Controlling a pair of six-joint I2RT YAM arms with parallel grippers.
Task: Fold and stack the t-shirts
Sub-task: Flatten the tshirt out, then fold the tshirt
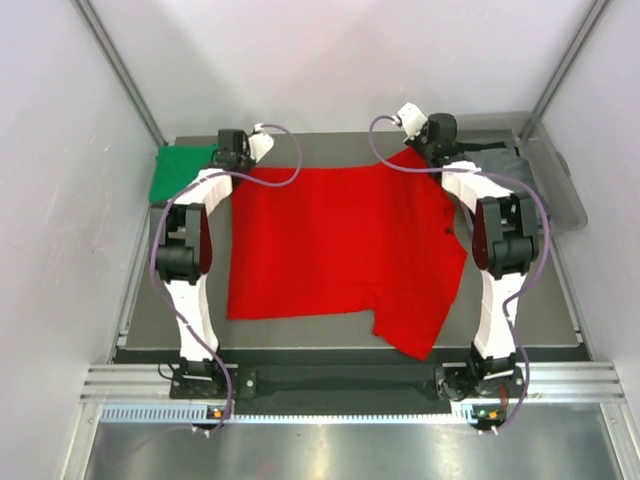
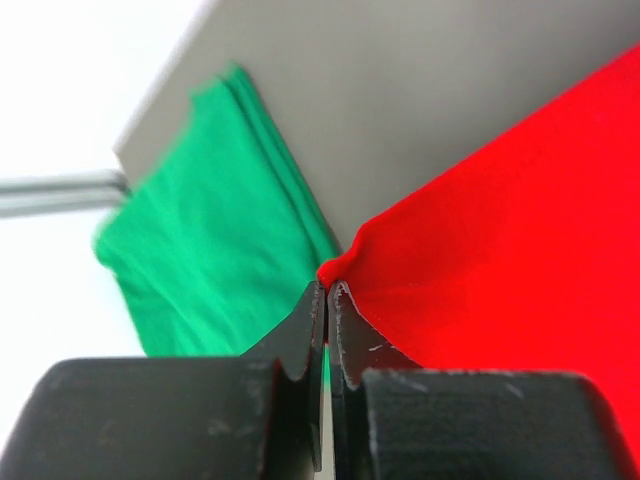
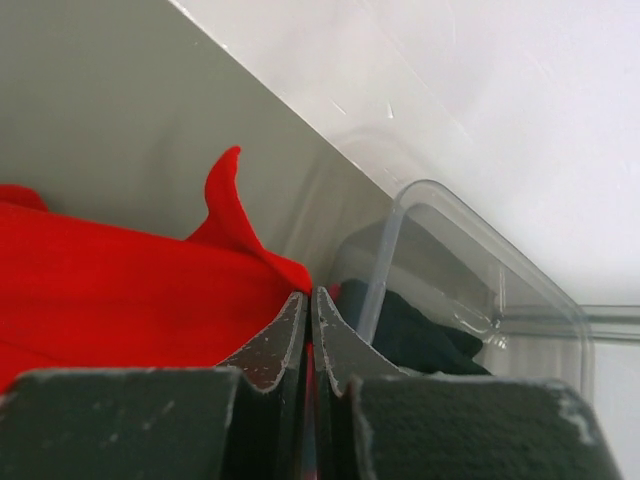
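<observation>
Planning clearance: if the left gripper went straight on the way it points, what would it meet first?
Likely bare table beyond the red t-shirt corner the left gripper pinches; the green t-shirt lies just left. Depth unclear.

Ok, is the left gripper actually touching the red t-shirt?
Touching. Left wrist view shows the left gripper shut, a corner of the red t-shirt pinched between its tips.

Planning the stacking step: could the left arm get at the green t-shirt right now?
Probably, but not right away. The green t-shirt lies just beside the left gripper with nothing between, yet its jaws are shut on a corner of the red t-shirt, which it must release first.
</observation>
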